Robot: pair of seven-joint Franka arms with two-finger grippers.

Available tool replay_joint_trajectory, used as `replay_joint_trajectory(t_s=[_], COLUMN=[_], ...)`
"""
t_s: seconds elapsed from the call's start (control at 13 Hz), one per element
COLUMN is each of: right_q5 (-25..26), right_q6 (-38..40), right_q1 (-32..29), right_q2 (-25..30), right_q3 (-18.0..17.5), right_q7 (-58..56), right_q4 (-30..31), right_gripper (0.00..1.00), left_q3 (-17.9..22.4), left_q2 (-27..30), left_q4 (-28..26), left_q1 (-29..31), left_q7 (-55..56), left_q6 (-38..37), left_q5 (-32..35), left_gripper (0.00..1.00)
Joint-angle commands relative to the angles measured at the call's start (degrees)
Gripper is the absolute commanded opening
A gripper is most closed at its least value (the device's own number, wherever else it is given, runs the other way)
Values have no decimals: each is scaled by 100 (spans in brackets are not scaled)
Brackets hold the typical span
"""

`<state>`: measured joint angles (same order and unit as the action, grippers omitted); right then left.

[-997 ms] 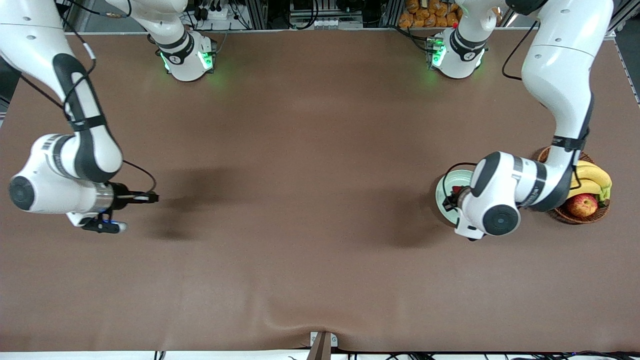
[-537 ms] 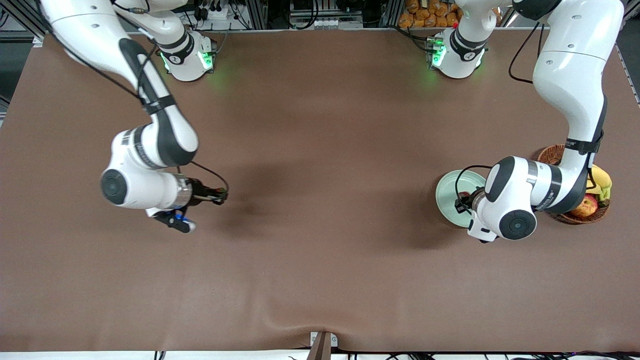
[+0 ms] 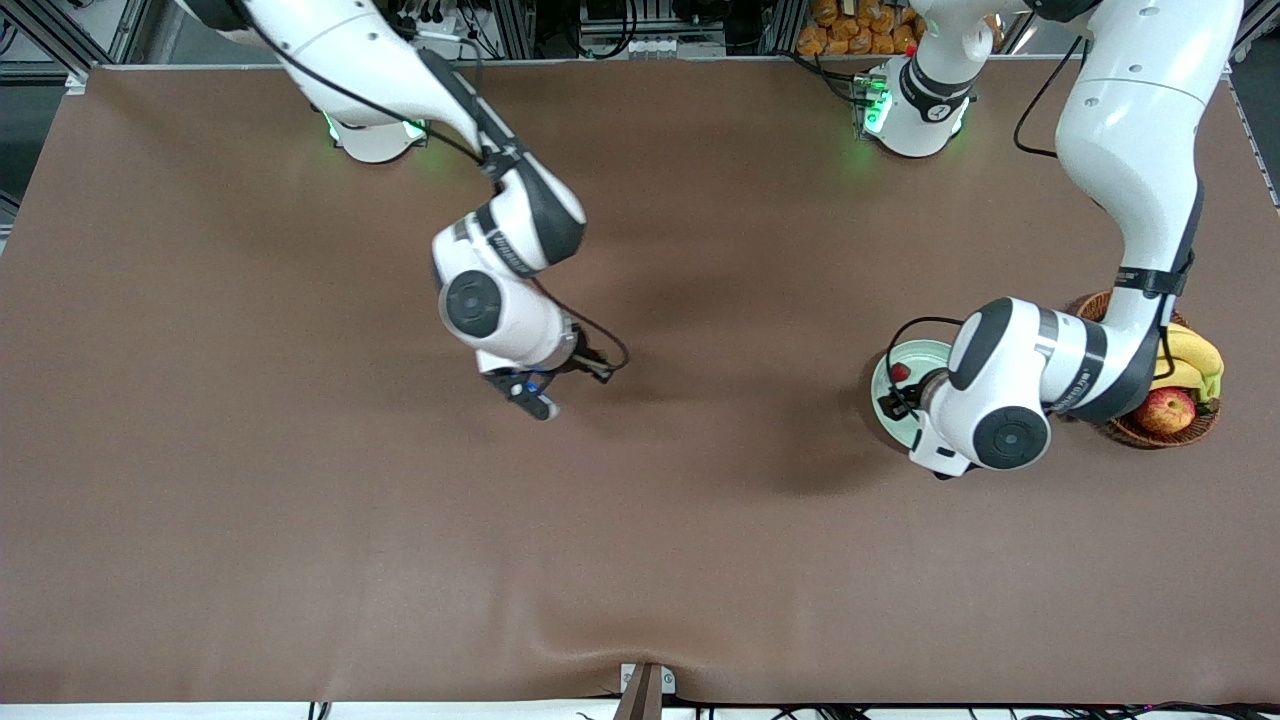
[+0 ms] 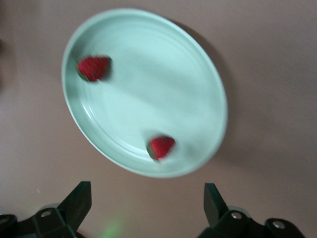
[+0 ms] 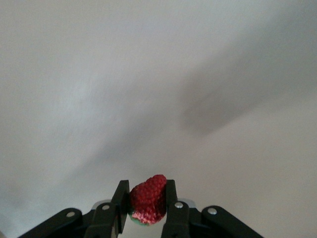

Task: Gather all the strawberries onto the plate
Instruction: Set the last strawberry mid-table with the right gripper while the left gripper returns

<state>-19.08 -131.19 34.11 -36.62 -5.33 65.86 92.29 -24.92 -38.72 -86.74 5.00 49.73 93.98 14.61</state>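
The pale mint-green plate (image 3: 895,392) lies next to the wicker basket, toward the left arm's end of the table, partly hidden under the left arm. In the left wrist view the plate (image 4: 198,89) holds two strawberries (image 4: 94,68) (image 4: 161,147); one strawberry (image 3: 899,372) shows in the front view. My left gripper (image 4: 146,203) is open and empty, above the plate's edge. My right gripper (image 3: 598,368) is over the bare middle of the table. It is shut on the third strawberry (image 5: 147,199).
A brown wicker basket (image 3: 1190,428) with bananas (image 3: 1185,350) and a red-yellow apple (image 3: 1163,409) stands beside the plate, toward the left arm's end. The brown cloth has a raised fold (image 3: 640,655) at the table's front edge.
My right arm has swung from the right arm's end of the table toward the middle, carrying the strawberry. My left gripper has shifted slightly over the plate and stands open.
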Motion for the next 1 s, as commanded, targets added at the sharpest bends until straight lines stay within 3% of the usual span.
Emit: replay_joint_trajectory(t_s=[0.0,0.31,0.38,0.46,0.54,0.61,0.92], right_q5=[-8,-17,-17,-17,-8,1,237], right_q6=[-405,-1119,-1145,-1224,-1312,-1313,-666], right_q1=[437,869,921,957,1001,992,643], right_q2=[-529,-1039,-1127,-1189,-1224,-1224,-1058], right_q3=[94,102,94,102,102,102,146], right_q7=[646,1235,1254,1280,1341,1333,1245], right_q4=[-484,-677,-729,-765,-800,-818,-1238], right_gripper=[0,4,21,55,68,98,100], left_q3=[-276,-356,-356,-356,-356,-356,-356], left_q2=[84,14,14,5,-13,-39,-162], left_q4=[16,8,-1,-27,-27,-19,-27], left_q1=[-69,-183,-183,-201,-288,-306,-315], left_q7=[667,1177,1475,1695,1785,1838,1917], left_q6=[-161,-91,32,120,138,147,217], left_q5=[-98,-492,-659,-678,-687,-696,-687], left_gripper=[100,100,100,100,100,100,100])
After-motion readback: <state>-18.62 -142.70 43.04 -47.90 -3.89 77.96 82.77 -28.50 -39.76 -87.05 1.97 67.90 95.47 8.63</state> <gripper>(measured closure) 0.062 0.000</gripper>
